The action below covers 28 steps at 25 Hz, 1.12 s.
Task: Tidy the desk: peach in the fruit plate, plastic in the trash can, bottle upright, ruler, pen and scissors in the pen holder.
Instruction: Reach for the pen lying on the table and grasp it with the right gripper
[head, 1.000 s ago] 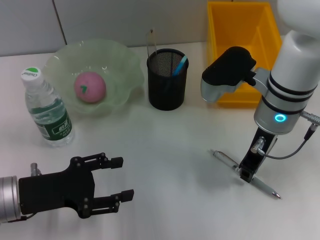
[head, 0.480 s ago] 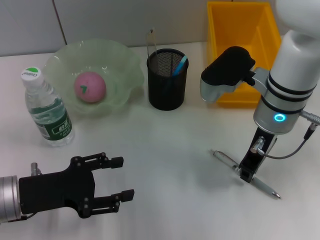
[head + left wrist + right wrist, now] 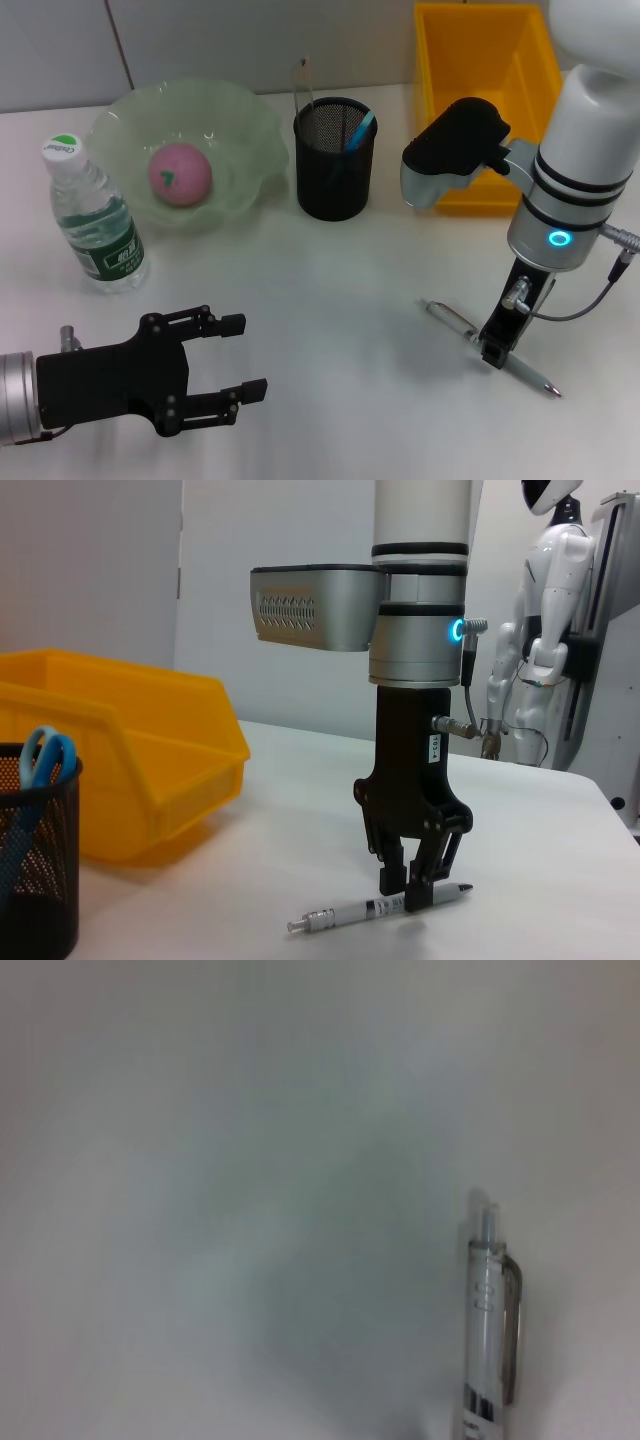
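With the slim silver-grey pen [image 3: 490,347] lying flat on the white worktop [image 3: 340,300], the right claw [image 3: 418,885] straddles its midsection, apparently closed onto it; next requirement: lift, transfer to black wire-mesh pen holder [image 3: 335,158].

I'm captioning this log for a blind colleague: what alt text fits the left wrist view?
The right gripper points straight down with its fingers either side of a silver pen lying on the white desk. A yellow trash can and a black mesh pen holder stand beside it.
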Available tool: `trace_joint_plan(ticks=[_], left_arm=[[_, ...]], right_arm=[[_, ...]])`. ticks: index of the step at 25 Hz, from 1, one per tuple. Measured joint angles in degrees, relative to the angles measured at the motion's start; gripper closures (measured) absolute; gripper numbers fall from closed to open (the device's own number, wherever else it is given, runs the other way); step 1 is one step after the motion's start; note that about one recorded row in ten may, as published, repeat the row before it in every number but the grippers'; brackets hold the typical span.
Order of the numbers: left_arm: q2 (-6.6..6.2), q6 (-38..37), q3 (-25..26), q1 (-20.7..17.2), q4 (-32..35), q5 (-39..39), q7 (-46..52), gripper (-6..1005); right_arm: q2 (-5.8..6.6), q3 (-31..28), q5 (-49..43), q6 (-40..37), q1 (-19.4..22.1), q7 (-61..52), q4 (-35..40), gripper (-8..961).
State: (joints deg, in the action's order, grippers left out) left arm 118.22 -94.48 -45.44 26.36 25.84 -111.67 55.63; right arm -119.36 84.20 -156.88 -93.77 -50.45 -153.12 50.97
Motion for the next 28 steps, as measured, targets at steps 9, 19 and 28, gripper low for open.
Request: trace_joint_plan(ticks=[9,19,28], left_arm=[[-0.01,0.0,0.0,0.0,0.0,0.1,0.0,246],[-0.01,0.0,0.0,0.0,0.0,0.2,0.0,246],[-0.01,0.0,0.1,0.0,0.0,0.4,0.0,246]], right_arm=[[0.0,0.0,0.0,0.1,0.0,0.0,-0.3,733],[-0.04,0.0,0.0,0.4,0.1,0.0,-0.5,748],[-0.09,0.4,0.0,0.7,-0.1,0.0,-1.3,761]])
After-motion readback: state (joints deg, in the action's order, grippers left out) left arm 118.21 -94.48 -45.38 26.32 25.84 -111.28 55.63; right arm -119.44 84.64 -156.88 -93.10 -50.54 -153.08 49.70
